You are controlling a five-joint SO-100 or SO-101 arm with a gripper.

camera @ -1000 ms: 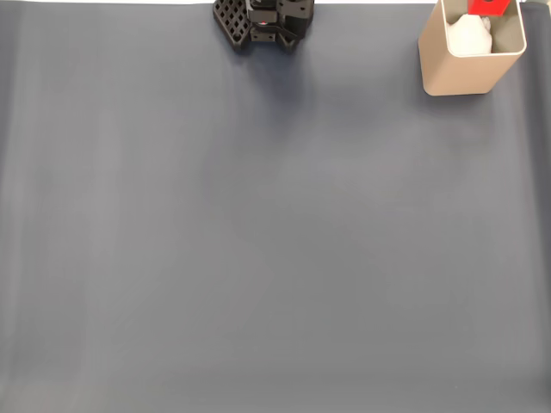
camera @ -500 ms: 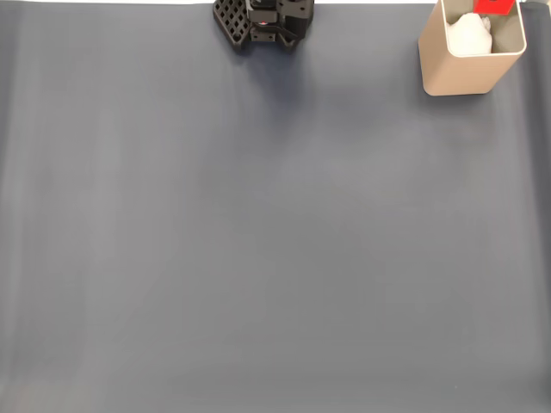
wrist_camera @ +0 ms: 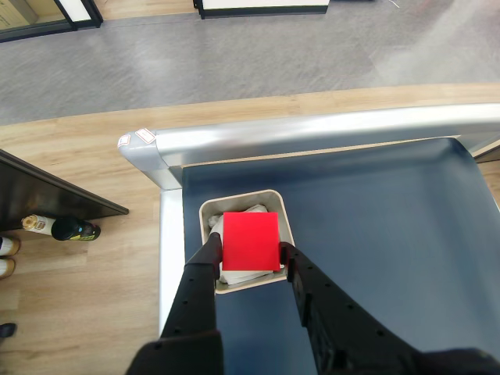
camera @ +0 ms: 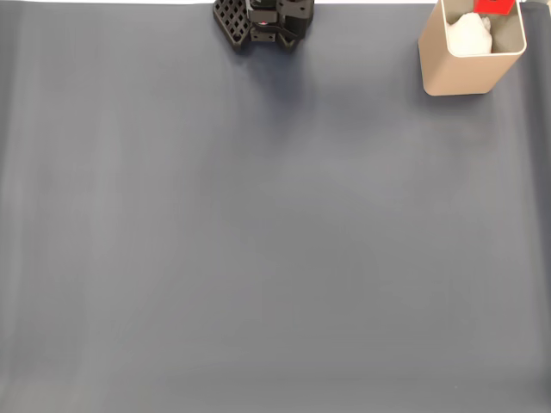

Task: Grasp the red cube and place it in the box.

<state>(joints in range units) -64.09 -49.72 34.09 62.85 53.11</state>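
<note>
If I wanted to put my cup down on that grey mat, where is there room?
Nearly the whole grey mat is bare, from the black arm base at the top edge downward. Only the top right corner is crowded: the beige box stands there, with the pincer holding the red cube above it.

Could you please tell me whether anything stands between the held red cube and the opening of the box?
Nothing visible: the pincer holds the red cube above the box, whose opening is uncovered, with something white inside.
</note>
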